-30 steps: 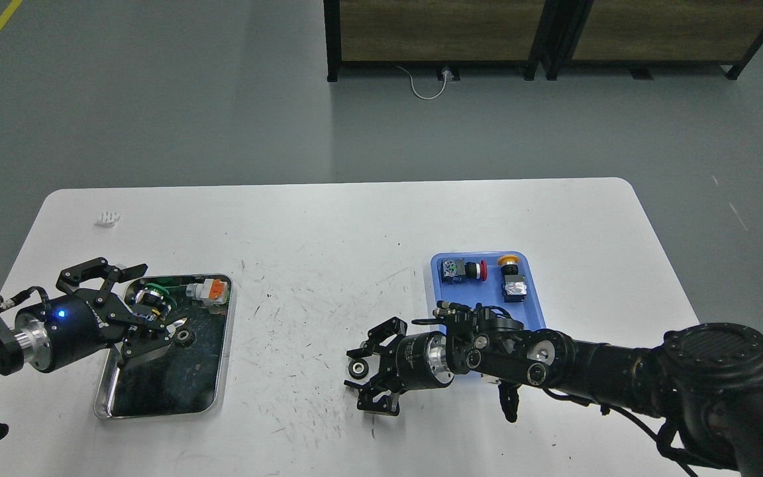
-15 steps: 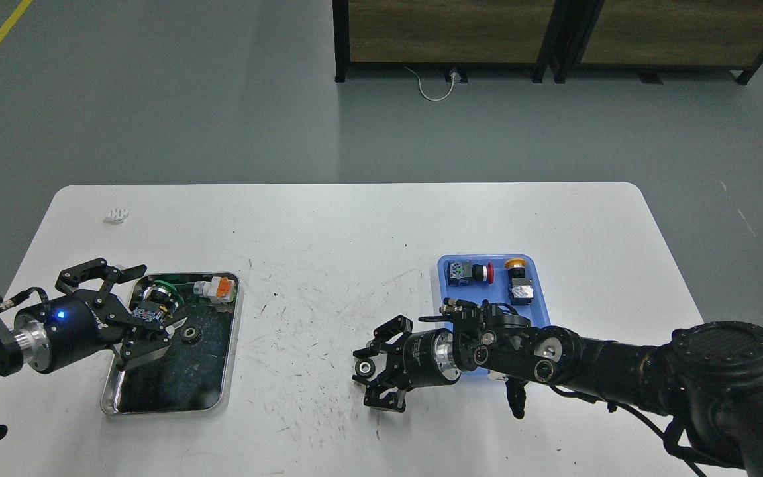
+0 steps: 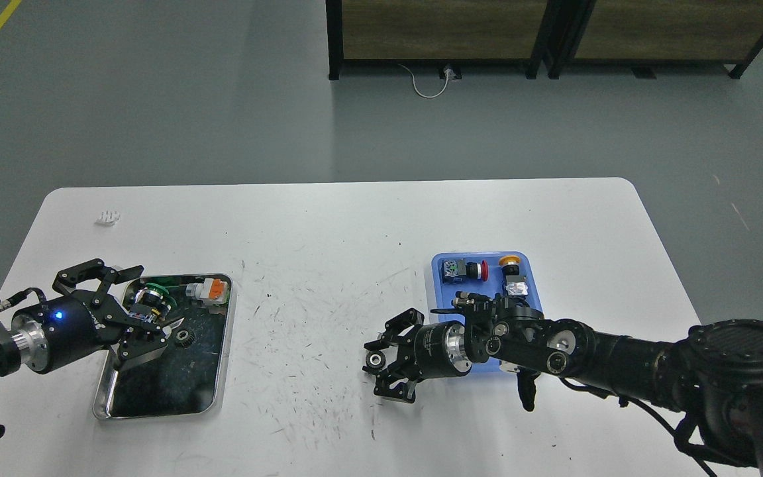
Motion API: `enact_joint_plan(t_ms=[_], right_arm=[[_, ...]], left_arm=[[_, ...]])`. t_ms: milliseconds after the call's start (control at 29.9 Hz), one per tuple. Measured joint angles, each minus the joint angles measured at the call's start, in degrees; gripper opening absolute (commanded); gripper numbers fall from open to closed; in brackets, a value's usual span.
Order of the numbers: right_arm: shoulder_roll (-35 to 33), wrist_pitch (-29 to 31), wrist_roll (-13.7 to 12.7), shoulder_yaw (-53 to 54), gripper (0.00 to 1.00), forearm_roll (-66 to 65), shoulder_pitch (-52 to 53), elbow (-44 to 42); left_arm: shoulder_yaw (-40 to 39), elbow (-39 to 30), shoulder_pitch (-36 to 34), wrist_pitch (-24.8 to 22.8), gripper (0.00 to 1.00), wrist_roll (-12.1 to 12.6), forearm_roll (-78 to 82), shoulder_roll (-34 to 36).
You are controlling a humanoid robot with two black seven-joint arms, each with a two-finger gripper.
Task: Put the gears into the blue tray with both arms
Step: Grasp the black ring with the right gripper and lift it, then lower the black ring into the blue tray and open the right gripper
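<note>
One gear (image 3: 184, 336) lies in the steel tray (image 3: 219, 391), just right of my left gripper's lower fingertip. My left gripper (image 3: 146, 308), the one with the blue light, is open over the tray's left edge with nothing between its fingers. A second gear (image 3: 375, 360) sits between the fingers of my right gripper (image 3: 383, 360), which is shut on it just above the table, left of the blue tray (image 3: 436, 265). My right arm crosses the near half of the blue tray and hides it.
The blue tray holds push-button switches with a red cap (image 3: 483, 269) and a yellow cap (image 3: 508, 260). In the steel tray lie a green-ringed part (image 3: 152, 296) and an orange and white part (image 3: 209, 289). A small white piece (image 3: 108, 217) lies at the table's far left.
My right gripper has moved right toward the blue tray, carrying the gear along and lifting it slightly. The left gripper has stayed open over the steel tray.
</note>
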Motion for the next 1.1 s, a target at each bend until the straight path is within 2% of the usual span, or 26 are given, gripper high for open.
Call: enact_joint_plan(t_ms=[502, 1104], right_arm=[[-2.8, 0.2, 0.1, 3.7, 0.31, 0.1, 1.3, 0.5], [-14.3, 6.0, 1.0, 9.8, 0.32, 0.6, 0.4, 3.9]], left_arm=[[0.1, 1.2, 0.1, 0.1, 0.98, 0.1, 0.0, -0.8], [-0.4, 4.0, 0.2, 0.4, 0.98, -0.1, -0.4, -2.8]])
